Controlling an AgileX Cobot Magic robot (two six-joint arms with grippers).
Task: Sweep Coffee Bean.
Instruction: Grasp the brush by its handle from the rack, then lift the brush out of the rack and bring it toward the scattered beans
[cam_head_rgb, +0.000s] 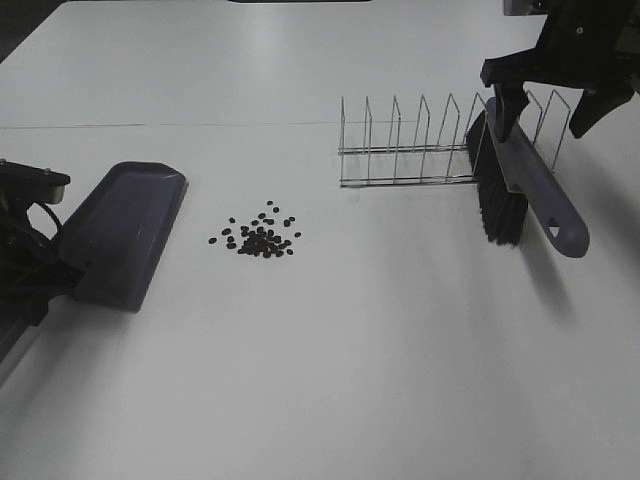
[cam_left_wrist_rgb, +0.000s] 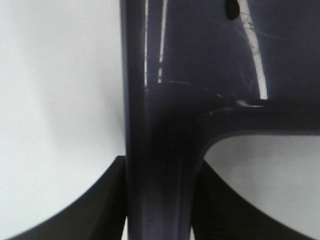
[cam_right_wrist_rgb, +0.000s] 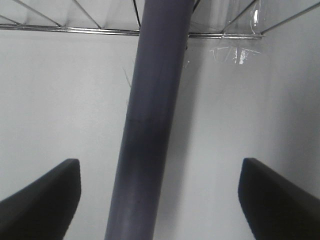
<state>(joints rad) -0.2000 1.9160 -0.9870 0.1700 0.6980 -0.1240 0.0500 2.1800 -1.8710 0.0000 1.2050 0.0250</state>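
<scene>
The coffee bean (cam_head_rgb: 260, 238) pile lies unswept beside the dustpan (cam_head_rgb: 130, 232) the left gripper (cam_left_wrist_rgb: 160, 172) clamps. The right gripper (cam_right_wrist_rgb: 160, 172) straddles the brush (cam_head_rgb: 532, 188), jaws wide.

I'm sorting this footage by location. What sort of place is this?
Probably a robot test bench in a lab, not a home kitchen: a plain white table holds staged props, a small cluster of coffee beans, a dustpan, a brush and a wire rack.

High view overlooks table (cam_head_rgb: 400, 380); wrist views hug dustpan (cam_left_wrist_rgb: 200, 60), brush (cam_right_wrist_rgb: 150, 125) (both visible overhead).
</scene>
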